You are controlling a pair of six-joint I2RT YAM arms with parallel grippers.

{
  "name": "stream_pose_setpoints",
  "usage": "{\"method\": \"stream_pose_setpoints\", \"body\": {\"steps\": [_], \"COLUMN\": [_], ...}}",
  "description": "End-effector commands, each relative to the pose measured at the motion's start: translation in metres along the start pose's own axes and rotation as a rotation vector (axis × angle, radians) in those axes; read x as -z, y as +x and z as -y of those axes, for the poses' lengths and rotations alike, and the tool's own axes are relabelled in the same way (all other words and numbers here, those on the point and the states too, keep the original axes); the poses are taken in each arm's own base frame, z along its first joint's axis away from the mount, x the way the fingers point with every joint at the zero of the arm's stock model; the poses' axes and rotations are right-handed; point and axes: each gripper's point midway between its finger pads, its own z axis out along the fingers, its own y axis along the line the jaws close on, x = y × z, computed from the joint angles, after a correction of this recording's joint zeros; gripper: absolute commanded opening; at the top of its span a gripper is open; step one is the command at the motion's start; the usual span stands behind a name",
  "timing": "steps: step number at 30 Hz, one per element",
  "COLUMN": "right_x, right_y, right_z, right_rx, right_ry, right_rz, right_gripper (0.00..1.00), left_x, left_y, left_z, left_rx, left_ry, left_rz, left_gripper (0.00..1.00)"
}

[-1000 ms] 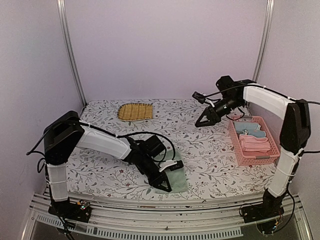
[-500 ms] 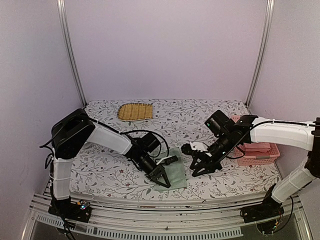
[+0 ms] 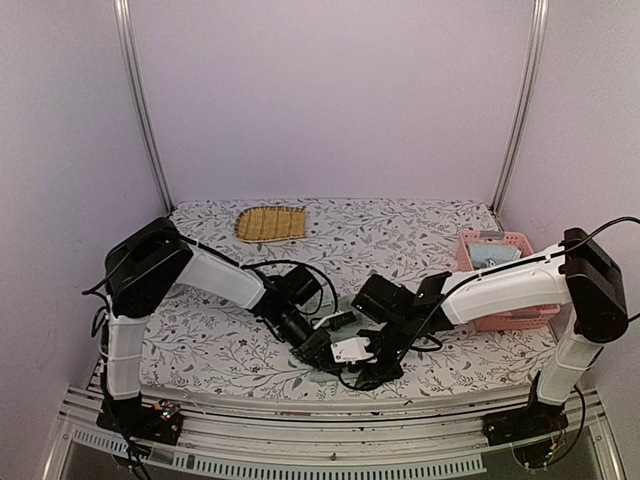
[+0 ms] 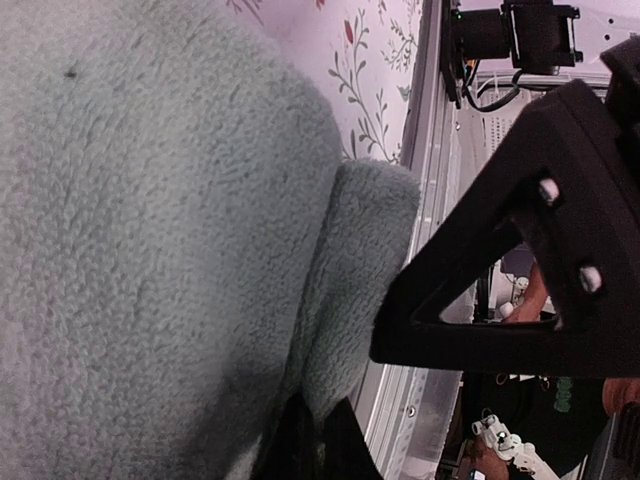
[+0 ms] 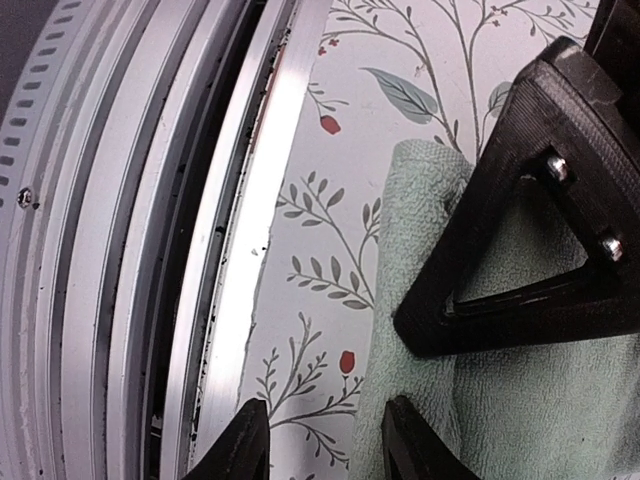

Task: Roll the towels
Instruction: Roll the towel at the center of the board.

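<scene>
A pale sage green towel (image 4: 150, 200) lies flat on the flowered tablecloth near the front edge. In the top view both arms hide most of it. My left gripper (image 3: 322, 352) is shut on a folded edge of this towel, and its fingertips (image 4: 310, 450) pinch the cloth. My right gripper (image 5: 325, 445) is open right beside it. One of its fingers sits over the towel's edge (image 5: 520, 400) and the other over bare tablecloth. The black triangular finger (image 5: 520, 230) of the left gripper rests on the towel. A light blue towel (image 3: 493, 256) shows in the basket.
A pink basket (image 3: 510, 318) stands at the right, partly behind the right arm. A yellow-brown ribbed mat (image 3: 270, 222) lies at the back. The metal front rail (image 5: 130, 250) runs just beside the right gripper's fingers. The two grippers are almost touching.
The right arm has swung from above the basket down to the green towel's near edge, beside the left gripper. The left gripper has stayed shut on the towel and has barely shifted.
</scene>
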Motion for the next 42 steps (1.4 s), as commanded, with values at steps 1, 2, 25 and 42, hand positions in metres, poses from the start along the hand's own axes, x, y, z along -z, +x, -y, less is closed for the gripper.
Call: {"method": "stream_pose_setpoints", "body": {"steps": [1,2,25,42], "right_x": [-0.010,-0.012,-0.002,-0.027], "right_y": [-0.001,0.001,0.002,0.026], "right_z": [0.016,0.015,0.030,-0.005], "right_rx": [0.003,0.001,0.029,-0.022], "right_ry": [0.063,0.062,0.180,-0.046], "right_rz": [-0.016,-0.021,-0.040,-0.085], "right_gripper": [0.41,0.39,0.38,0.03], "left_x": [-0.001,-0.001,0.001,0.036], "left_y": [0.006,0.005,0.007,-0.015], "left_z": [-0.020,-0.020,-0.028,-0.028], "left_rx": [0.063,0.062,0.080,0.000], "left_ry": [-0.058,-0.058,-0.060,-0.194], "left_rz": [-0.012,-0.011,-0.014,0.149], "left_gripper": [0.00,0.00,0.00,0.23]}}
